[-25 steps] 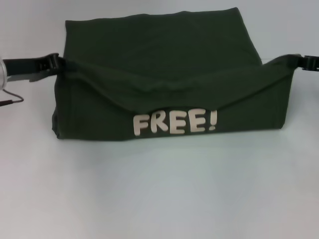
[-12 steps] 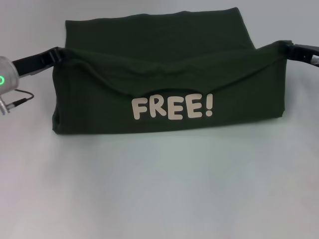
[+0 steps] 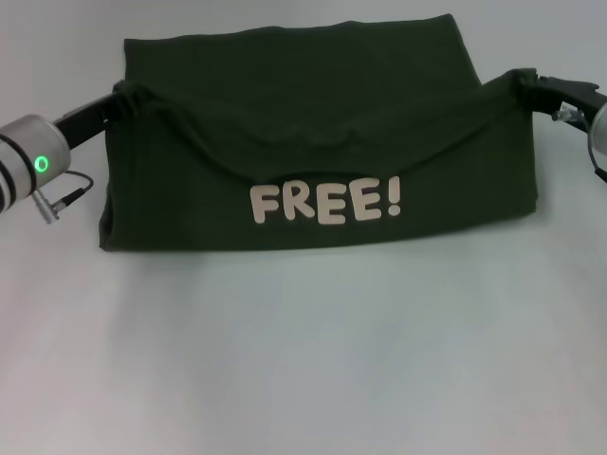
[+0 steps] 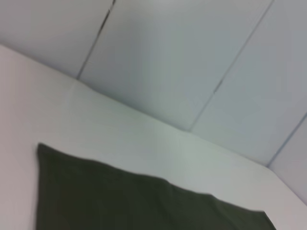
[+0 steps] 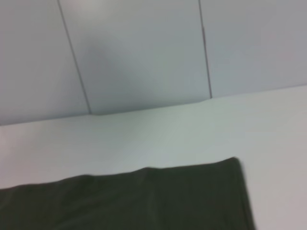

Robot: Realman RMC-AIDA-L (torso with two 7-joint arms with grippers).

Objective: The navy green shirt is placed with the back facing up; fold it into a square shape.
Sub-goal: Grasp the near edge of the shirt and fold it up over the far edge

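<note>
Shirt [image 3: 322, 142] on the bench [image 3: 303, 360] looks roughly half folded, left gripper [image 3: 121, 100] and right gripper [image 3: 527, 85] fingers pinching the lifted near edge's corners, last fold-over not down yet.

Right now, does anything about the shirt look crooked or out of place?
Slightly. The navy green shirt is lifted at both corners, by the left gripper and the right gripper, and the raised edge sags in the middle above the "FREE!" lettering. No damage shows.
</note>
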